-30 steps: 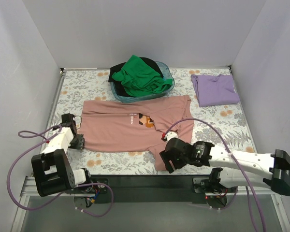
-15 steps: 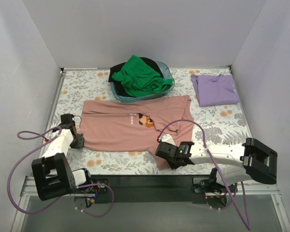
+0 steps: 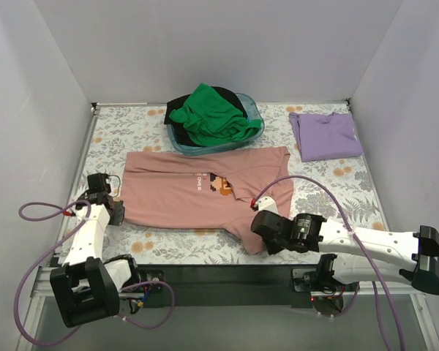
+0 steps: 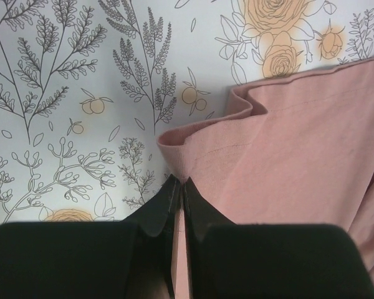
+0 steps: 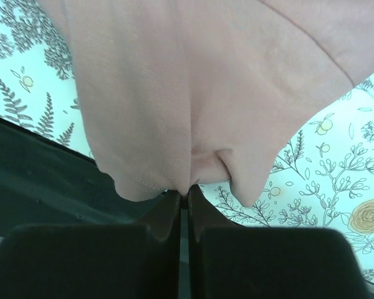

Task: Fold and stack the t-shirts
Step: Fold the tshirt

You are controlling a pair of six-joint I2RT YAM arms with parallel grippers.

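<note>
A dusty pink t-shirt [image 3: 190, 197] with a small pixel graphic lies spread on the floral table. My left gripper [image 3: 115, 214] is shut on its near-left hem corner, and the pink t-shirt [image 4: 287, 156] bunches at the fingertips. My right gripper [image 3: 260, 232] is shut on the near-right edge of the pink t-shirt [image 5: 193, 93], which hangs lifted above the table's front edge. A folded lavender t-shirt [image 3: 325, 136] rests at the back right. Green t-shirt [image 3: 212, 117] and black t-shirt [image 3: 181, 104] are piled in the bin.
A blue bin [image 3: 253, 131] stands at the back centre holding the crumpled shirts. The dark front rail [image 3: 219, 274] runs along the near table edge. White walls close in on three sides.
My right gripper closed on the pink shirt's near-right edge and lifted it slightly. The left arm rose a little, still holding its corner.
</note>
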